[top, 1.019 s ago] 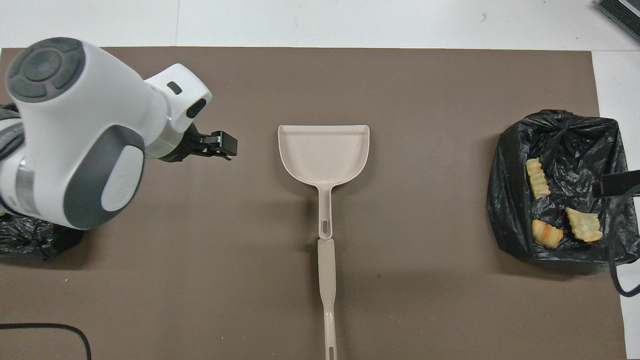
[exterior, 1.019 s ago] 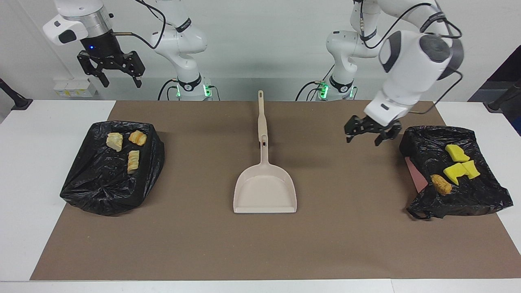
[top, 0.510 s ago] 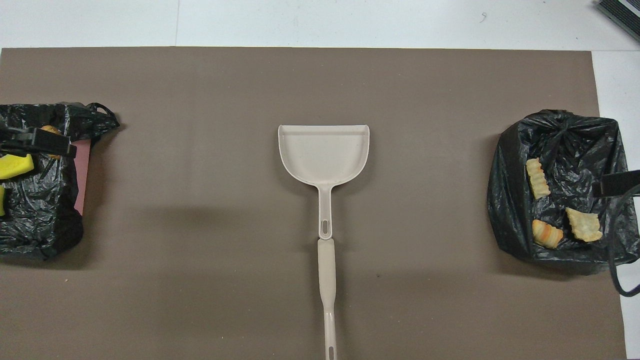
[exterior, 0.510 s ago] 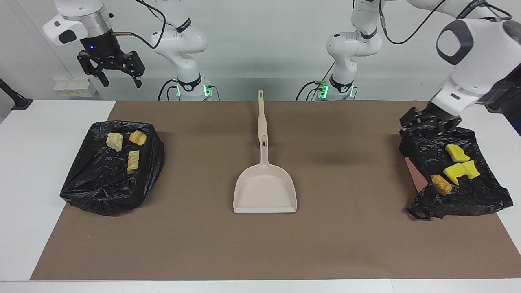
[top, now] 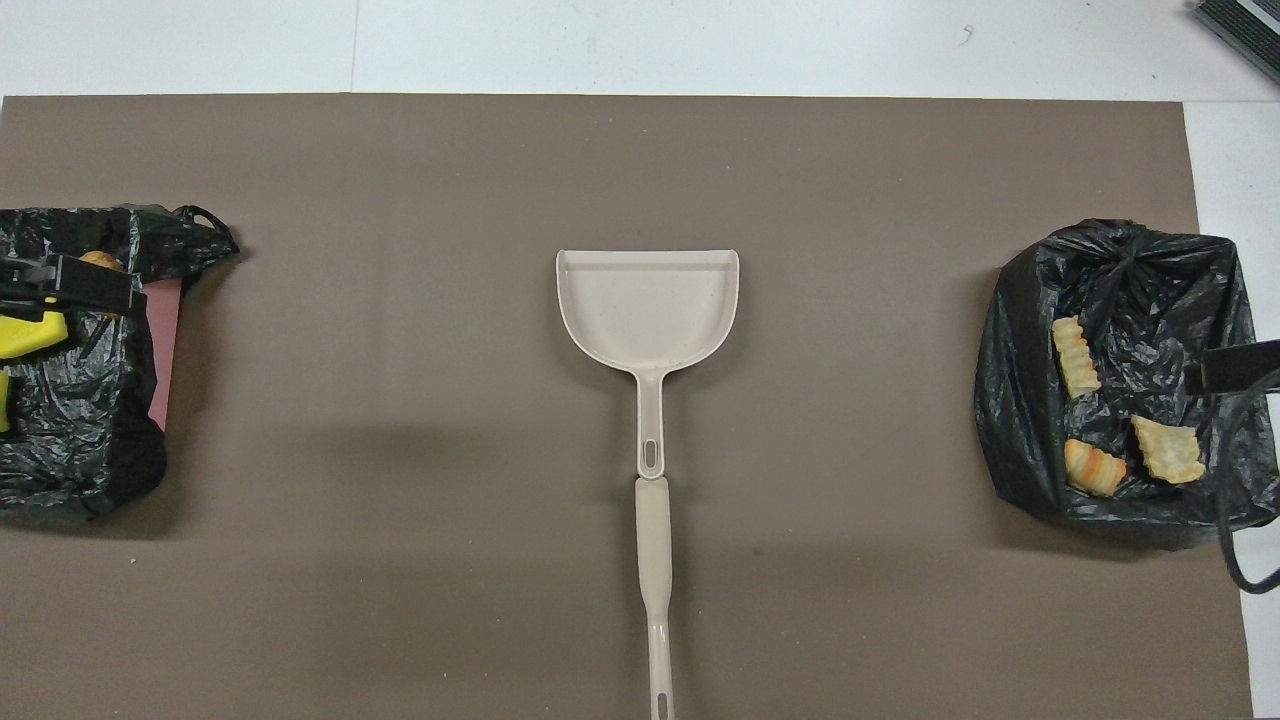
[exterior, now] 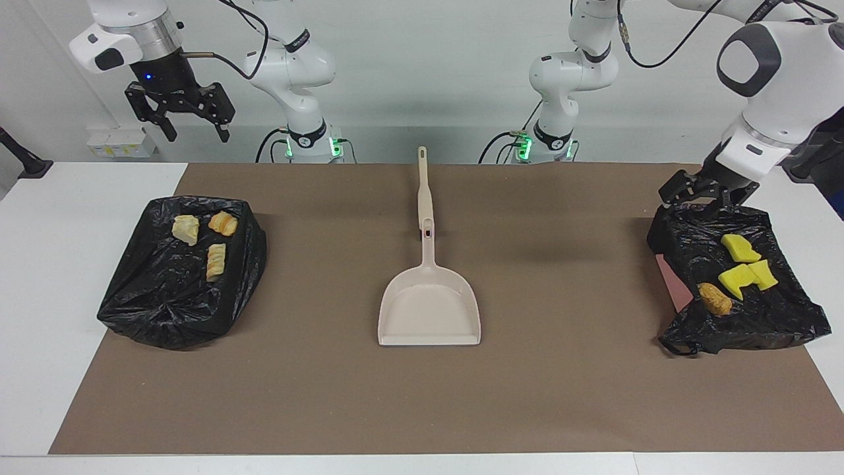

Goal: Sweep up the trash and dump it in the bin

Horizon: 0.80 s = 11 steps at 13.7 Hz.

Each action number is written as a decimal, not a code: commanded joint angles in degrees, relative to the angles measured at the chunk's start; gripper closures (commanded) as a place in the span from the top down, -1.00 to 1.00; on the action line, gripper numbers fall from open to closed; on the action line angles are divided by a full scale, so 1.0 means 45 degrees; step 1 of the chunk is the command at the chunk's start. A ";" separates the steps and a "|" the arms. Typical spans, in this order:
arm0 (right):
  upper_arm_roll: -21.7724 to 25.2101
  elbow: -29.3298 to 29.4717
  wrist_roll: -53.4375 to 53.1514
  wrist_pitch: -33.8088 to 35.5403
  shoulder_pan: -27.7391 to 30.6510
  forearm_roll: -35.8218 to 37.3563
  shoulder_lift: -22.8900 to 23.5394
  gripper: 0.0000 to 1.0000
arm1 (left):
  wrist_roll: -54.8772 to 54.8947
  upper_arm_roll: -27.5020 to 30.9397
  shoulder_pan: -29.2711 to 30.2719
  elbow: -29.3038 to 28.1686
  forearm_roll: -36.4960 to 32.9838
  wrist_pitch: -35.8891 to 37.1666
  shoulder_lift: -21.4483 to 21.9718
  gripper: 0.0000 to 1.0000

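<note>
The trash lies in two black-bagged bins. The bin (exterior: 165, 303) at the right arm's end holds three bread lumps (exterior: 215, 261) (top: 1075, 355). The bin (exterior: 758, 323) at the left arm's end holds yellow sponge pieces (exterior: 737, 280) (top: 30, 333) and one orange lump (exterior: 715, 298). My left gripper (exterior: 695, 199) (top: 70, 285) hangs open high above that bin, holding nothing. High over the other bin, my right gripper (exterior: 196, 135) waits open and empty; only its tip (top: 1235, 365) shows in the overhead view.
A beige dustpan (exterior: 428, 307) (top: 648, 305) lies mid-mat, empty, its mouth away from the robots. A long beige handle (exterior: 422, 188) (top: 655, 570) lies in line with the dustpan's handle, toward the robots. Brown mat (exterior: 560, 396) covers the table. A pink bin wall (top: 165, 340) shows.
My left arm swung from over the mat beside the dustpan to the bin at its own end, then lifted slightly. The right arm and all the trash stayed put.
</note>
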<state>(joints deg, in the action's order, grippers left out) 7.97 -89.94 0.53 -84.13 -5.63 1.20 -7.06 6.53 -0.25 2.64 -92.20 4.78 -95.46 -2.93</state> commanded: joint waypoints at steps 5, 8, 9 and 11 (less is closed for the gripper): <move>0.0025 -0.0149 0.0038 -0.0035 0.0000 -0.0091 -0.0130 1.00 | 0.0208 -0.0312 -0.0236 0.0722 -0.1472 0.2345 0.0788 1.00; 0.0025 -0.0149 0.0039 -0.0035 0.0000 -0.0091 -0.0130 1.00 | 0.0228 -0.0354 -0.0217 0.0763 -0.1317 0.2620 0.0787 1.00; 0.0025 -0.0149 0.0019 -0.0035 0.0000 -0.0091 -0.0130 1.00 | 0.0228 -0.0373 -0.0236 0.0763 -0.1317 0.2620 0.0826 1.00; 0.0025 -0.0149 0.0019 -0.0035 0.0000 -0.0091 -0.0130 1.00 | 0.0247 -0.0373 -0.0236 0.0744 -0.1297 0.2504 0.0826 1.00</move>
<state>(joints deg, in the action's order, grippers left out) 7.97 -89.94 0.53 -84.13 -5.63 1.20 -7.06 7.02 -2.14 1.97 -90.08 -0.52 -85.31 1.20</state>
